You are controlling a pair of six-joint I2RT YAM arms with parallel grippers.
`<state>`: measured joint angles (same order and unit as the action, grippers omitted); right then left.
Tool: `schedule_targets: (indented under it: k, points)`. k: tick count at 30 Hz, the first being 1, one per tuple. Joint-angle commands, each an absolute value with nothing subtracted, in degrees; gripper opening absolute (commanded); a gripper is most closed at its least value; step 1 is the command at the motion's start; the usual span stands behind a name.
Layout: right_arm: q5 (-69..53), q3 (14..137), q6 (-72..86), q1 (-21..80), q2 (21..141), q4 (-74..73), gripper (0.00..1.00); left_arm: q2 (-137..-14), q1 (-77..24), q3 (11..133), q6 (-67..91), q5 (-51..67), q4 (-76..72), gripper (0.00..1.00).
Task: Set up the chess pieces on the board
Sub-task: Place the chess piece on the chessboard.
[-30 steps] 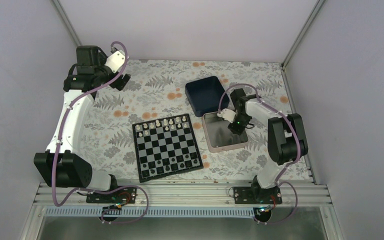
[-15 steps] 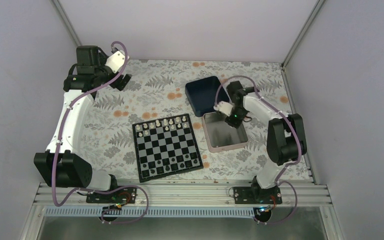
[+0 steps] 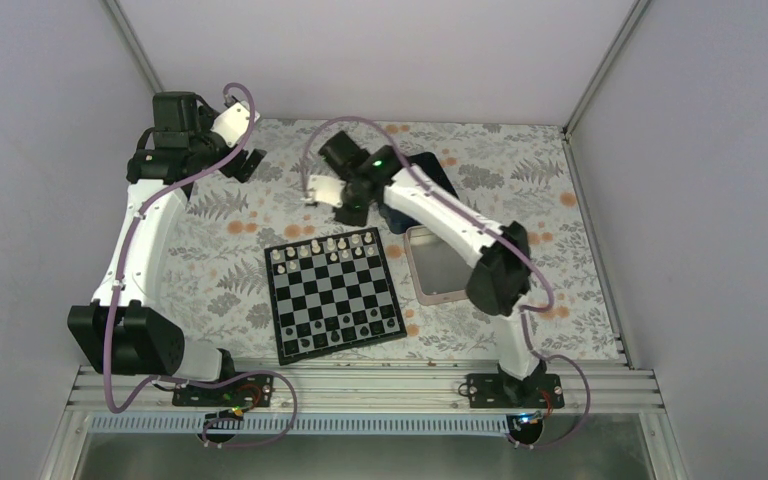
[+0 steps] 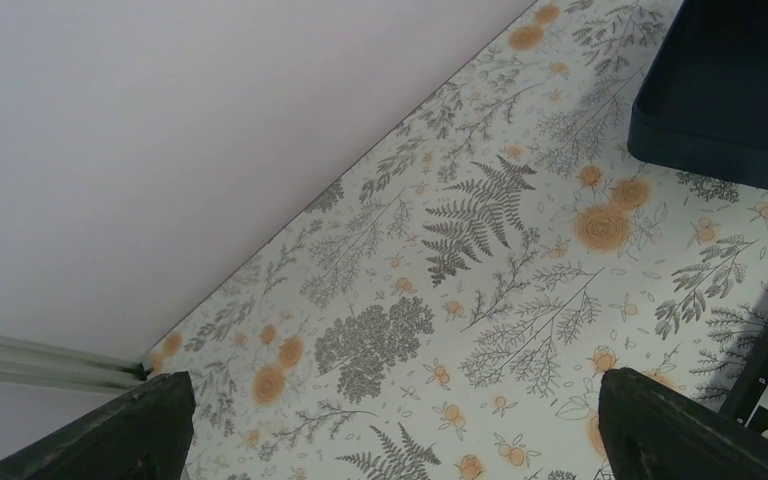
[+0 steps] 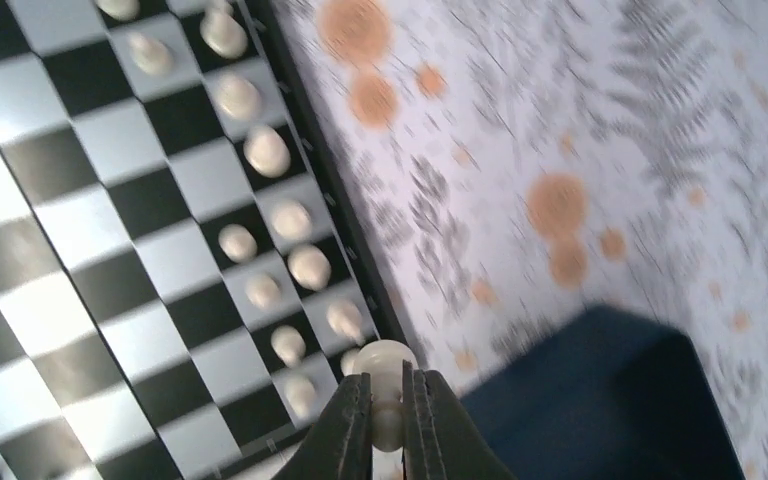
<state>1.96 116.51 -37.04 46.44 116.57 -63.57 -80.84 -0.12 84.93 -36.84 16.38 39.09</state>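
Right gripper (image 5: 387,412) pinched a tiny cream-white chess piece (image 5: 384,360) beside the black-and-grey checkered board (image 5: 110,140); a slip could topple standing pieces (image 5: 266,150). Left gripper (image 4: 390,420) gaped empty.

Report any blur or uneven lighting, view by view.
Right wrist: motion blur smears the cloth and blue box, the board less so; the held piece is sharpest. Left wrist: crisp, evenly lit cloth. Top external: sharp except the motion-blurred right arm, soft even light, no glare.

Pale, perhaps lilac walls (image 3: 360,50); floral tabletop (image 3: 230,230)
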Motion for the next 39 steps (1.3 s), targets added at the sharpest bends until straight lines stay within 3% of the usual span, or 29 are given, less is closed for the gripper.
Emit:
schedule_targets:
  k: [1,10,39]
  points:
    - [0.22,123.10,-37.60,51.85,124.06,-65.99,0.06,-79.41,0.16,84.16,-37.29,18.11,39.02,1.00]
    - [-2.19,126.30,-38.01,56.40,132.80,-65.42,0.07,-78.81,0.18,81.96,-37.38,18.72,38.25,1.00]
    - [-0.22,126.47,-37.94,55.85,138.60,-63.47,0.08,-77.93,0.34,78.87,-37.36,19.16,36.65,1.00]
